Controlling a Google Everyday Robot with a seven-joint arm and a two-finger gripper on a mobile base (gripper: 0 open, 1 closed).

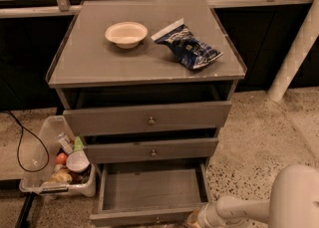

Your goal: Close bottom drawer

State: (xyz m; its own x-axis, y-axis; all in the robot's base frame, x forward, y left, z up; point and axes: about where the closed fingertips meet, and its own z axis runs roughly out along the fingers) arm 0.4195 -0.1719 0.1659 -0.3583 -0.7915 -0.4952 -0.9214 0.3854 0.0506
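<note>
The grey cabinet [149, 62] has three drawers. The bottom drawer [149, 189] is pulled far out, a shallow empty tray with its narrow front [129, 217] and small knob [157, 219] at the lower edge of the view. My gripper [195, 218] is low at the right end of that drawer front, at or very near it. The white arm [239, 209] reaches in from the lower right. The middle drawer [149, 150] and top drawer [147, 117] each stand a little way out.
A white bowl [126, 34] and a blue snack bag [188, 48] lie on the cabinet top. A clear bin [57, 165] of bottles and food stands on the floor left of the drawers, with a black cable [22, 145] beside it. A white post [294, 53] stands at the right.
</note>
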